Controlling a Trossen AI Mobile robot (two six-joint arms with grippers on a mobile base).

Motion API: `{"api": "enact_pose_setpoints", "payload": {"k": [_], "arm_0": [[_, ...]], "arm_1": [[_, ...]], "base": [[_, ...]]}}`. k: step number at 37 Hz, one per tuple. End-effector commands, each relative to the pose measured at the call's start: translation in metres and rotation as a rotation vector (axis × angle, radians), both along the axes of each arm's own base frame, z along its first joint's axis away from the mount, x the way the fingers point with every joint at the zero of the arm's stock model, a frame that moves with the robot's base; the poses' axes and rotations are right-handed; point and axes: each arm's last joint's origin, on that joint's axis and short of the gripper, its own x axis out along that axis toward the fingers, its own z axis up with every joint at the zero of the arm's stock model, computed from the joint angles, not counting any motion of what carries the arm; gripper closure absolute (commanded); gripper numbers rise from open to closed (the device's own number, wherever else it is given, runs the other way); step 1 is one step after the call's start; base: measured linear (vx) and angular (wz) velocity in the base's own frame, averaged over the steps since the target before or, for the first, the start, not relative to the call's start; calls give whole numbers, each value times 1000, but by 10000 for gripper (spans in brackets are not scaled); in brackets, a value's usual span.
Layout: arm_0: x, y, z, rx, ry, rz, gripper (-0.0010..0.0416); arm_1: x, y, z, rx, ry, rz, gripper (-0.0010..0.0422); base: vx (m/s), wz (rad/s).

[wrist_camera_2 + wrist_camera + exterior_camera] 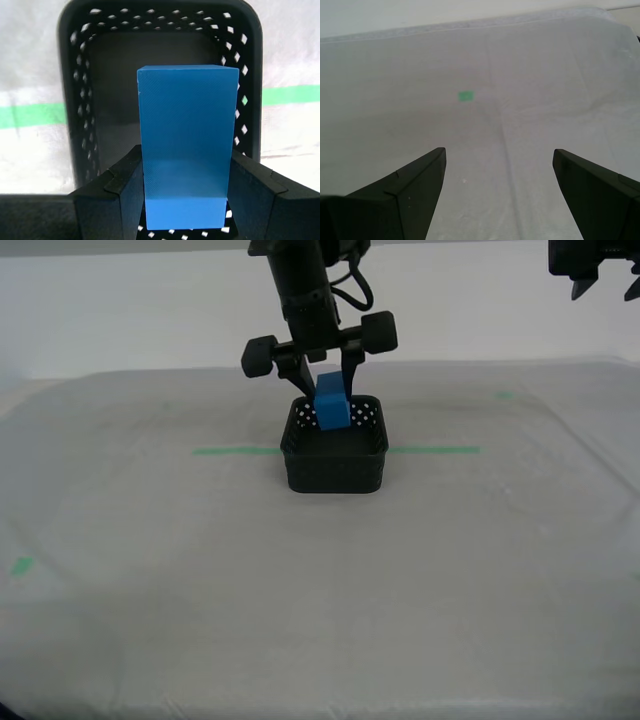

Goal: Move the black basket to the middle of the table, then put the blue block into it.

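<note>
In the exterior view, the small rectangular black plastic basket [335, 455] with perforated walls sits on the wide table [150, 570] under its pale grey-white cloth, right on the thin green tape line [235, 451], which shows on both sides of the basket. My second gripper [330, 390] hangs directly above the basket's far wall, clenched on the small bright-blue rectangular block [332, 403]. The block stands upright between the fingers, its lower end at about the level of the basket's rim; whether it dips inside I cannot tell. Another gripper [605, 278] is raised well away from the basket at the exterior view's upper right corner. A small green tape bit [20, 565] lies on the cloth well apart from the basket, near the exterior view's left edge.

In the second wrist view, the blue block [186, 145] is pinched between the two black fingers [112, 192] of my second gripper [185, 195], each pressed against one side face. The basket [75, 100] lies open beneath the block, its inside bare, with the green line [30, 115] passing beside it.

In the first wrist view, the fingers [415, 185] of my first gripper [499, 190] stand spread wide with nothing between them, above bare cloth [545, 100]. A small green square mark [465, 95] lies on the cloth beyond the fingertips.
</note>
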Motion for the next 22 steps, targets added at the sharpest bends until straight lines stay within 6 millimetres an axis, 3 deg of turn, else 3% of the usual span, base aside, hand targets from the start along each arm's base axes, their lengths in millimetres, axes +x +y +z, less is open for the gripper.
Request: {"api": "enact_pose_setpoints", "payload": {"k": [1,22], "arm_0": [[0,0,0,4,-3,0,97],[0,0,0,4,-1,0,102]], "arm_1": [[5,-5,0,11,6,-35,412],[5,-4,1,30,20,-53,412]], "base": [[0,0],[0,0]]}}
